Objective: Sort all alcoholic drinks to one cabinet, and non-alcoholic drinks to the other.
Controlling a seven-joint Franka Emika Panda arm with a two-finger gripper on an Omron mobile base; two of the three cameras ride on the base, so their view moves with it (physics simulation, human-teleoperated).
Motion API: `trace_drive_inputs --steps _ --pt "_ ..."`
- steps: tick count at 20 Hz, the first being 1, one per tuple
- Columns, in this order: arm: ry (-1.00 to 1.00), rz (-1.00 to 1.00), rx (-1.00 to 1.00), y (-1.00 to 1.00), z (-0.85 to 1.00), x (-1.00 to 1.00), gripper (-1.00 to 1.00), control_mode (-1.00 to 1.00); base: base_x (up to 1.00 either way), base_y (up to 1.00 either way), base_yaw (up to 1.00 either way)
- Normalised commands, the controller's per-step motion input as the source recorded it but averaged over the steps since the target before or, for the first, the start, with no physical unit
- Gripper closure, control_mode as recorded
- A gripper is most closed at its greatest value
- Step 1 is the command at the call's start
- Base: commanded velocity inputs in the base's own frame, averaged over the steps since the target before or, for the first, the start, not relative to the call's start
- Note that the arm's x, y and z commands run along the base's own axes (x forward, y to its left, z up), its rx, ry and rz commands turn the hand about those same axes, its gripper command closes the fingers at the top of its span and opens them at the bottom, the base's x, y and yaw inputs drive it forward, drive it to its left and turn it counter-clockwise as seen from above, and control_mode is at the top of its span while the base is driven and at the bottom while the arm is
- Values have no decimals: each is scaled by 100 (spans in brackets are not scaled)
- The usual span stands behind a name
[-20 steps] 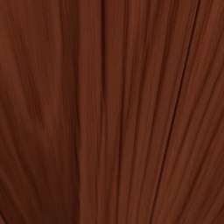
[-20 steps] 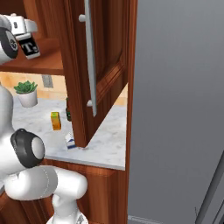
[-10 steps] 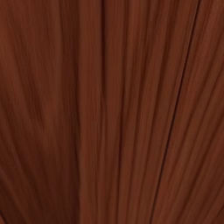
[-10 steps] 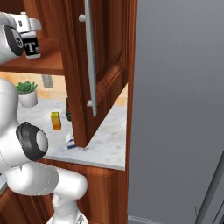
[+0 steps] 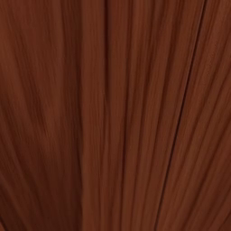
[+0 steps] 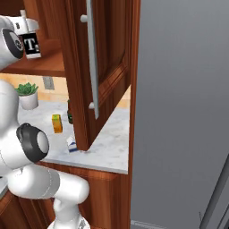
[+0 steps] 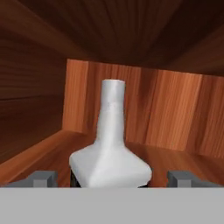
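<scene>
The clear square-shouldered bottle [image 6: 31,43] with the black "T" label stands upright on the brown shelf board [image 6: 47,68] of the wall cabinet. In the hand view the bottle [image 7: 111,151] sits between my fingertips [image 7: 43,177], with a gap on each side. My gripper [image 7: 112,178] is open around it. The cabinet door [image 6: 112,67] with the silver bar handle [image 6: 91,58] stands open beside the shelf. On the counter below are the yellow-orange juice carton [image 6: 57,123] and the milk carton [image 6: 71,144]. The brown beer bottle [image 6: 69,117] is partly hidden by the door.
A potted plant [image 6: 27,95] stands at the back of the marble counter [image 6: 107,150]. A tall grey fridge [image 6: 183,112] rises at the right. A dark wood-grain panel [image 5: 115,115] stands close in front of the left base camera.
The arm's elbow rose a little and shifted right. The bottle went from tilted to upright on the shelf.
</scene>
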Motion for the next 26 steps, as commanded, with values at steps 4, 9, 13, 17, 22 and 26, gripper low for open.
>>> trace_drive_inputs --steps 4,9,13,17,22,26 --pt "-11 0 2 -10 6 -44 -100 -100 0 0 0" --pt "-3 0 3 -37 -5 -100 -100 -100 0 0 0" --pt "3 0 0 -53 -49 -100 -100 -100 0 0 0" --pt "27 0 -9 -48 -93 -100 -100 -100 0 0 0" --pt "46 0 -16 -18 -100 -100 -100 -100 0 0 0" --pt "42 0 -25 0 -100 -29 -100 -100 0 0 0"
